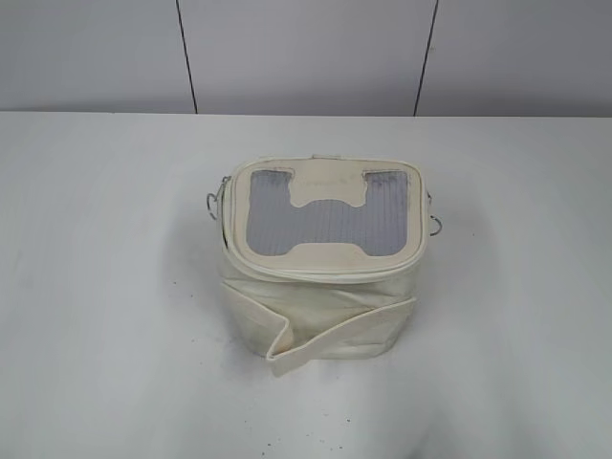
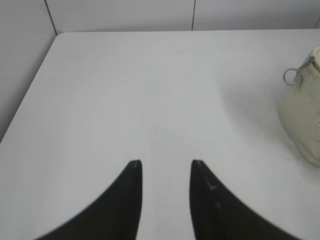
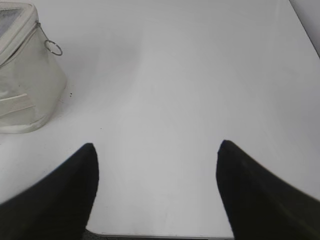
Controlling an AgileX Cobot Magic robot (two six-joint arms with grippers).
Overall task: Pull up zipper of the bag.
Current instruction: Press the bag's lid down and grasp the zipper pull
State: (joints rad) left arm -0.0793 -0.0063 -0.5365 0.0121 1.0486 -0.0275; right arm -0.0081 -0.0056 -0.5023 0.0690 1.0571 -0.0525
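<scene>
Boxy cream-white leatherette bag (image 1: 320, 258) on white tabletop (image 1: 105, 287), right of parted left gripper (image 2: 166, 162), left of wide-parted right gripper (image 3: 157, 145); both empty.

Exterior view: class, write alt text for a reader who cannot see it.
A small cream bag with a grey ribbed top panel stands alone on a white table. Metal ring pulls hang at both sides; no gripper shows.

The bag (image 2: 304, 112) ran off the left wrist view's right edge, and off the right wrist view's left edge; its far side was hidden in the exterior view; the zipper (image 1: 320, 271) sliders were too small to make out.
</scene>
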